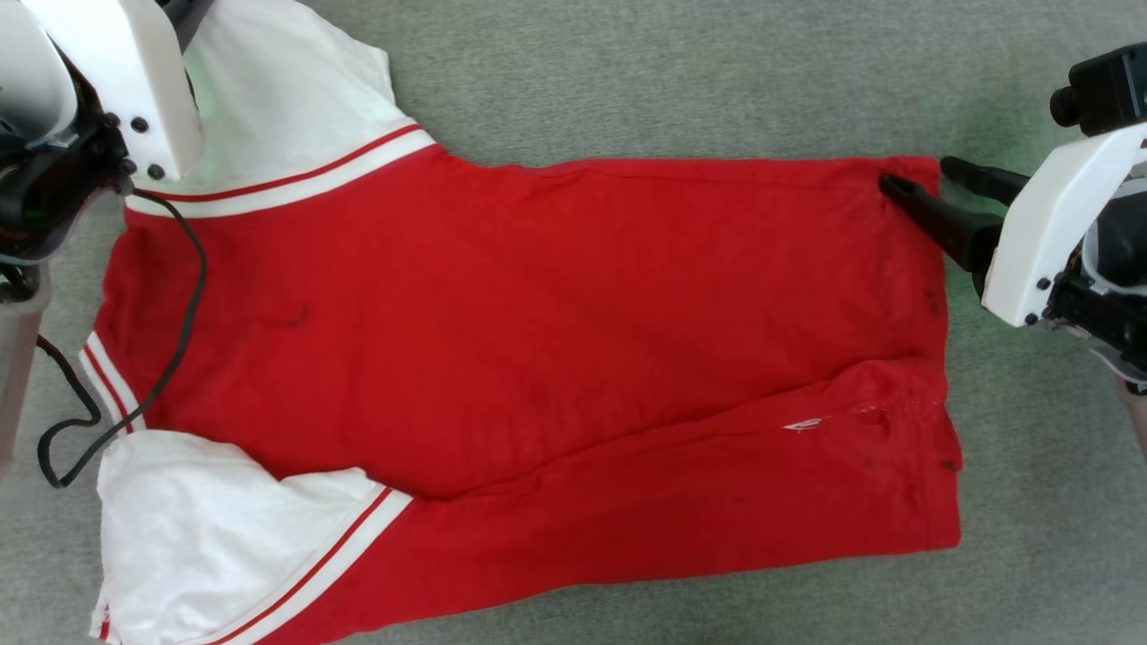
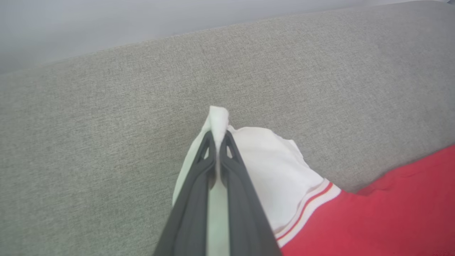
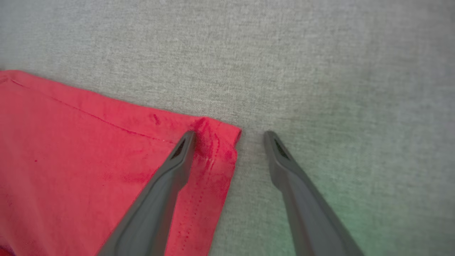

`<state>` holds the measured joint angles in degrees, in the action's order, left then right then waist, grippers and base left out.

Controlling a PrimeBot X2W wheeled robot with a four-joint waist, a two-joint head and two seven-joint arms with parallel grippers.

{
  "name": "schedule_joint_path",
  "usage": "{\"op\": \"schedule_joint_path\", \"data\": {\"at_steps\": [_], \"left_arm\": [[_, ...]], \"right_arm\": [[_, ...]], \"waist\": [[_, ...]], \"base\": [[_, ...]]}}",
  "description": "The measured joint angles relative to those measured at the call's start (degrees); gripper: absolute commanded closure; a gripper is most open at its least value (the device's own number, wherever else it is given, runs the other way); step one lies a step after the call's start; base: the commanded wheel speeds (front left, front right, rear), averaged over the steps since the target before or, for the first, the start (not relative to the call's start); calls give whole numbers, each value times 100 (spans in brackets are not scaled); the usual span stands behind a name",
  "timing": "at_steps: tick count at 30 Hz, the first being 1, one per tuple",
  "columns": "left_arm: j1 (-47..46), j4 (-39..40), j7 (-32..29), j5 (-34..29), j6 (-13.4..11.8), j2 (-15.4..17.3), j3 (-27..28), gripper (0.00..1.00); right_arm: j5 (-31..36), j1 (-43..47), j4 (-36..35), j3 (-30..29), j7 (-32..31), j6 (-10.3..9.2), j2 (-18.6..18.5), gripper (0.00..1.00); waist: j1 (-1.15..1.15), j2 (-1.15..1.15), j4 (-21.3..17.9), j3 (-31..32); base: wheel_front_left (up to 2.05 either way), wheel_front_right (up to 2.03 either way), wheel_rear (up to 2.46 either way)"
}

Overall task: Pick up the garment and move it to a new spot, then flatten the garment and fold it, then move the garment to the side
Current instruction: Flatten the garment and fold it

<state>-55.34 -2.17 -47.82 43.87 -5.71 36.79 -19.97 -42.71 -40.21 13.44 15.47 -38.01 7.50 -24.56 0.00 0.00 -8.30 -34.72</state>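
The left gripper (image 2: 217, 137) is found closed on the tip of a white sleeve (image 2: 270, 167), with a tuft of cloth pinched past the fingertips. The right gripper (image 3: 230, 134) is held wide open astride the hem corner (image 3: 217, 142) of the garment (image 1: 538, 331), which is laid flat across the desk (image 1: 717, 81).

Judgement: a fold is being prepared. The right gripper should be lowered and closed on the whole corner, then both ends lifted evenly so the cloth is not skewed.

The sleeve pinch is shown plainly in the left wrist view; in the head view that spot is cut off by the top edge of the picture. Most of the garment's outline is given by the head view.
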Motion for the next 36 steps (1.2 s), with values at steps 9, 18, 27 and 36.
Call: {"op": "schedule_joint_path", "data": {"at_steps": [9, 18, 27, 36], "left_arm": [[227, -2, 390, -18, 66, -84, 3, 100], [1055, 210, 1198, 147, -10, -93, 404, 100], [3003, 433, 2096, 577, -140, -261, 850, 100], [4796, 394, 2624, 991, -188, -616, 1004, 100]], "right_arm": [[81, -164, 51, -11, -525, -1, -113, 100], [528, 134, -468, -581, -162, 1, -98, 100], [761, 1308, -777, -1178, -3, 0, 301, 100], [845, 2465, -816, -1434, 274, 1, 592, 100]], "waist": [[0, 0, 236, 61], [0, 0, 388, 627], [0, 0, 579, 1431], [-1, 0, 710, 1963]], "base": [[0, 0, 0], [0, 0, 0], [0, 0, 0], [0, 0, 0]]}}
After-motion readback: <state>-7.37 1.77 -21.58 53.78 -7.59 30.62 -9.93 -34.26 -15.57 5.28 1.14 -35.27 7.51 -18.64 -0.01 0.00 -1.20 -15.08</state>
